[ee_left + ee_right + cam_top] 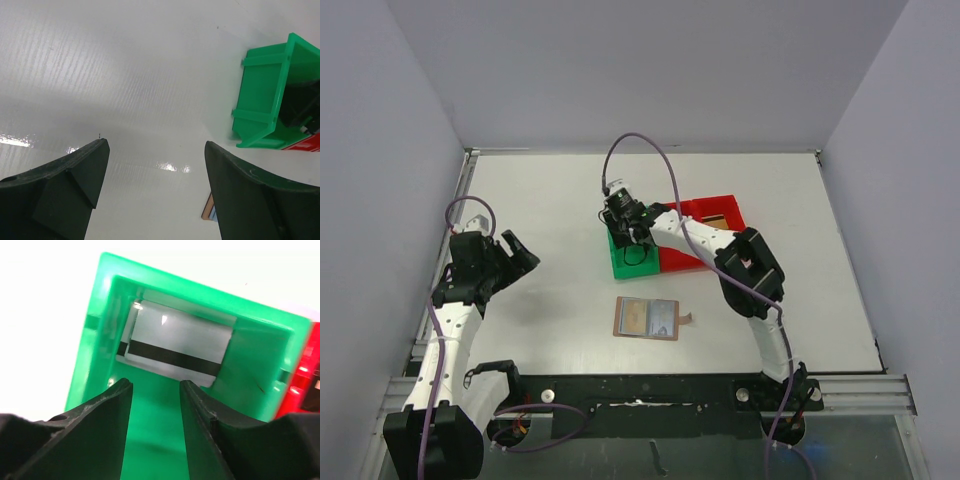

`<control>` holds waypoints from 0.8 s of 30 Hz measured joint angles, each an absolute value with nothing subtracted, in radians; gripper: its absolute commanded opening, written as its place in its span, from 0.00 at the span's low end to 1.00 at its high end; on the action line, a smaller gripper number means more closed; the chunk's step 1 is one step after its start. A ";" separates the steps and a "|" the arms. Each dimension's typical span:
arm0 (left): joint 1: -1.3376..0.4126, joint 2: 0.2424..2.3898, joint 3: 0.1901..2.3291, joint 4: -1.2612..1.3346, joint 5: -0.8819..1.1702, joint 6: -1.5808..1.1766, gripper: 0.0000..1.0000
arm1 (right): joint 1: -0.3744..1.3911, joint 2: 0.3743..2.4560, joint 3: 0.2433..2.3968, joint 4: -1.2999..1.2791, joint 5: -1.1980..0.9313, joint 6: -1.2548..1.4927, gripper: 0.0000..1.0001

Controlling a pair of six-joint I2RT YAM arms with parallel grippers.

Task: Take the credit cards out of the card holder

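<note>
Right wrist: white black-striped card [175,347] lies inside green plastic bin [92,340].
Right fingers [100,430] slightly parted, empty; left fingers [65,185] spread wide above white counter [125,75].

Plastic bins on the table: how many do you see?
3. The green bin sits below the right gripper; two red bins stand in a row beside it, on the right arm's side. None seems hidden.

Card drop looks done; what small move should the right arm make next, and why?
Probably lift straight out of the green bin: the card lies inside it, the right jaws stand apart and empty, and the card holder lies open on the table.
</note>
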State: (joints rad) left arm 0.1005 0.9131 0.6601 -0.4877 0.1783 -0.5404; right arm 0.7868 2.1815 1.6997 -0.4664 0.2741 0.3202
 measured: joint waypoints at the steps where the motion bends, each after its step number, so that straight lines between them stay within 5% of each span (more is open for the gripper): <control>1: 0.101 0.913 0.660 -0.487 0.183 -0.540 0.76 | 0.787 2.157 1.693 -0.464 0.263 0.319 0.45; 6: 0.101 0.915 0.659 -0.473 0.215 -0.537 0.75 | 0.796 1.937 1.570 -0.430 0.239 0.336 0.47; 15: 0.060 0.914 0.571 -0.337 0.451 -0.607 0.68 | 0.812 1.435 1.012 -0.304 0.224 0.625 0.49; 24: -0.537 0.999 0.583 -0.183 0.376 -0.776 0.64 | 0.823 1.188 0.577 -0.208 0.171 0.977 0.45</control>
State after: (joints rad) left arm -0.5369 0.9993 0.5827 -0.1829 0.3759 -0.7765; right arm 0.8227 1.1881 0.5770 -0.2085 0.1715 0.9768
